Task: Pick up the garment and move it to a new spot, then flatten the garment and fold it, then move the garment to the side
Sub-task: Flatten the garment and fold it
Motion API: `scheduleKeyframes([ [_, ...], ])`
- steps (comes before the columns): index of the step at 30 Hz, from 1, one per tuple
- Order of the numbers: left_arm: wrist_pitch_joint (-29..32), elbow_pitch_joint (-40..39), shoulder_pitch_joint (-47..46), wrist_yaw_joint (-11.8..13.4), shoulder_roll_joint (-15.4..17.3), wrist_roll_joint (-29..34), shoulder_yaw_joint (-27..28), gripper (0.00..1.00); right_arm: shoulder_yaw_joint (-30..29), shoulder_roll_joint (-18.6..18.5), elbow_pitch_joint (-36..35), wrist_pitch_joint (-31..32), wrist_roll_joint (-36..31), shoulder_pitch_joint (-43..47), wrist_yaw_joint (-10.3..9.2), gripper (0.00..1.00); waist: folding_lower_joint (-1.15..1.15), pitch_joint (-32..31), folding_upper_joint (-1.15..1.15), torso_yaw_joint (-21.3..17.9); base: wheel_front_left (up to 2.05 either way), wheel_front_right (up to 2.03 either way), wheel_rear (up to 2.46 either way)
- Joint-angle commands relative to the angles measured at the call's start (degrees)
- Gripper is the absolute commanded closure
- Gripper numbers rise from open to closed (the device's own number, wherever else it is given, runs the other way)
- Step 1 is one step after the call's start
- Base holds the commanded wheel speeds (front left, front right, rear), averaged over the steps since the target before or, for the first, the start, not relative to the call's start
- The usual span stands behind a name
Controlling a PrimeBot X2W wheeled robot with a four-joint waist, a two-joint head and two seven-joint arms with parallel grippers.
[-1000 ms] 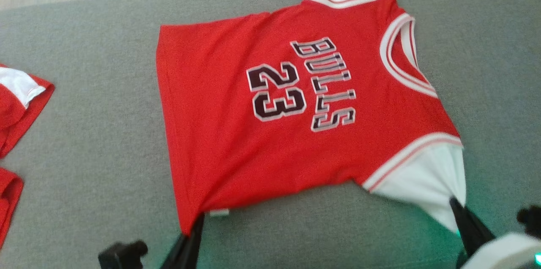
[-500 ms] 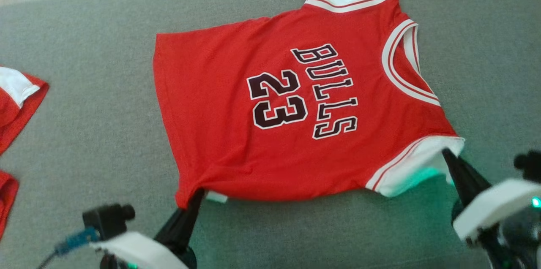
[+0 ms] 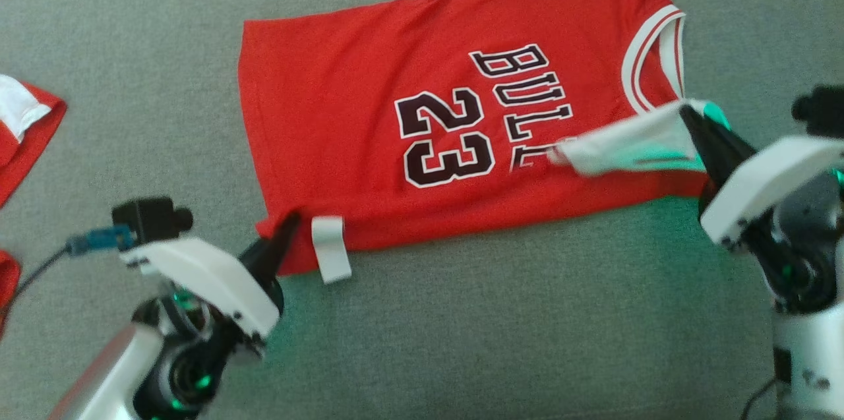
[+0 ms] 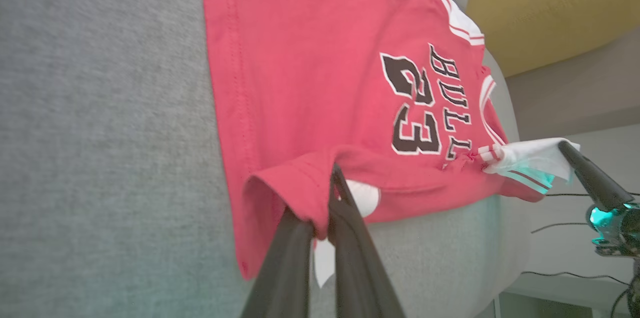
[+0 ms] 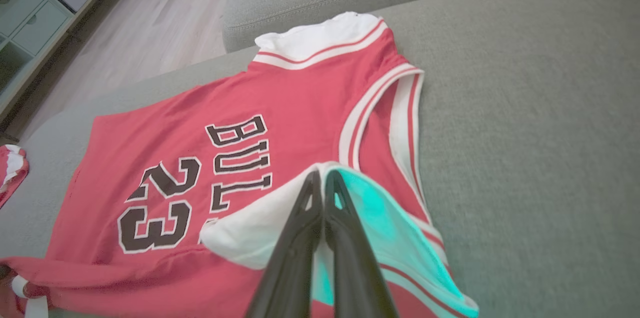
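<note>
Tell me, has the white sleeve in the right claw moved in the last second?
Yes. The right gripper has carried the white sleeve inward over the jersey; it now hides the S of BULLS, fully visible before.

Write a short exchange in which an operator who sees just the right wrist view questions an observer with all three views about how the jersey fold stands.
Operator: My right gripper pinches the white sleeve above the jersey. Is the left gripper holding anything?
Observer: Yes. It is shut on the red hem corner, which is raised off the couch.
Operator: Something white sits at my picture's bottom left corner. What is it?
Observer: A white label hanging from under the hem, just beside the left fingers.
</note>
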Motion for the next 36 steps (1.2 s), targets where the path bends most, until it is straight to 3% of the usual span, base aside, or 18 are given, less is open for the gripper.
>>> scheduleKeyframes([
  [1,0.27,-1.11,-2.79,0.35,1.5,-0.13,3.13,1.0,1.27,-1.25,-1.57,-0.03,-0.54,-2.17,-0.04,1.0,-0.01,0.41,0.0,0.2,0.0,0.0,0.0],
  [5,1.73,2.11,-6.2,1.1,1.06,-0.01,3.01,1.0,3.14,-2.01,2.99,-1.24,-1.7,-6.5,-0.04,1.0,-0.01,1.24,0.0,0.49,0.0,0.0,0.0],
  [6,1.91,2.67,-6.77,1.03,0.88,0.1,2.8,0.88,4.24,-2.48,3.8,-1.62,-1.92,-7.18,-0.04,0.72,-0.01,1.46,0.0,0.56,0.0,0.0,0.0],
  [7,1.95,3.07,-7.19,0.78,0.65,0.21,2.56,0.55,5.11,-2.9,4.49,-2.28,-2.03,-7.64,-0.04,0.13,-0.01,1.58,0.0,0.63,0.0,0.0,0.0],
  [8,1.91,3.36,-7.38,0.49,0.44,0.27,2.35,0.04,5.46,-3.06,5.21,-2.96,-2.03,-7.87,-0.04,0.0,-0.01,1.61,0.0,0.69,0.0,0.0,0.0],
  [9,1.8,3.5,-7.33,0.23,0.23,0.21,2.22,0.0,5.72,-3.27,5.8,-3.66,-2.06,-7.93,-0.04,0.0,-0.01,1.62,0.0,0.72,0.0,0.0,0.0],
  [16,-3.09,0.12,-2.34,-2.58,2.4,1.44,4.05,0.0,5.27,-6.35,4.6,-9.0,-2.98,-3.73,-0.04,0.0,-0.01,-0.19,0.0,0.31,0.0,0.0,0.0],
  [22,-7.37,-3.89,4.71,-2.48,3.58,2.8,4.82,0.0,4.28,-9.59,1.92,-8.43,-4.16,2.69,-0.04,0.0,-0.01,-0.49,0.0,0.07,0.0,0.0,0.0],
  [29,-8.84,0.28,3.85,-2.37,2.38,6.29,2.34,0.0,2.82,-11.11,3.9,-7.47,-7.22,3.34,-0.04,0.0,-0.01,1.7,0.0,0.65,0.0,0.0,0.0],
  [36,-8.38,5.37,0.15,-4.16,0.06,6.64,0.57,0.0,5.53,-11.05,7.78,-6.13,-7.36,1.0,-0.04,0.0,-0.01,3.38,0.0,1.3,0.0,0.0,0.0],
])
